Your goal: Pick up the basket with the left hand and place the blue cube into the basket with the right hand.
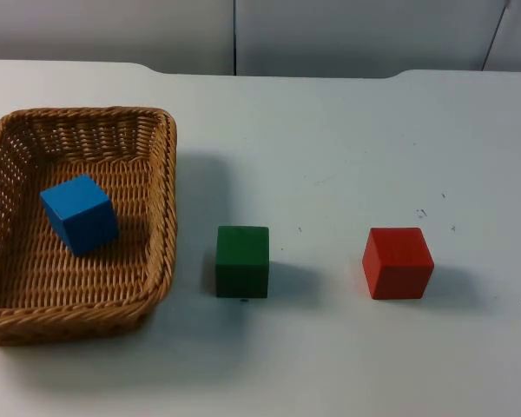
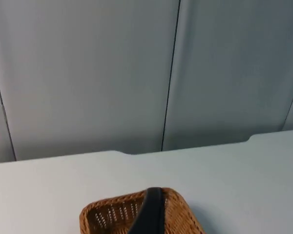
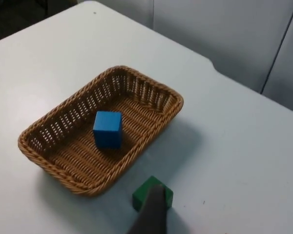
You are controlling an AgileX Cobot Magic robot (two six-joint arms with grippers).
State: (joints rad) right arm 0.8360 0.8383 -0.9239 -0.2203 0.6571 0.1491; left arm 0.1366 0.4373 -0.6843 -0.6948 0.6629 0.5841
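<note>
While blue cube (image 1: 79, 214) sits in basket (image 1: 161, 217) | both grippers raised, fingers' state can't be told

A test room for a robot

A plain white surface (image 1: 347, 130) ends at a grey wall (image 1: 330, 35), with toy cubes and a basket (image 1: 161, 217) set out like a test.

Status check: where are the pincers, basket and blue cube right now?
Left pincer above basket. Right pincer above green cube. Blue cube in basket, on table. Red cube apart.
</note>
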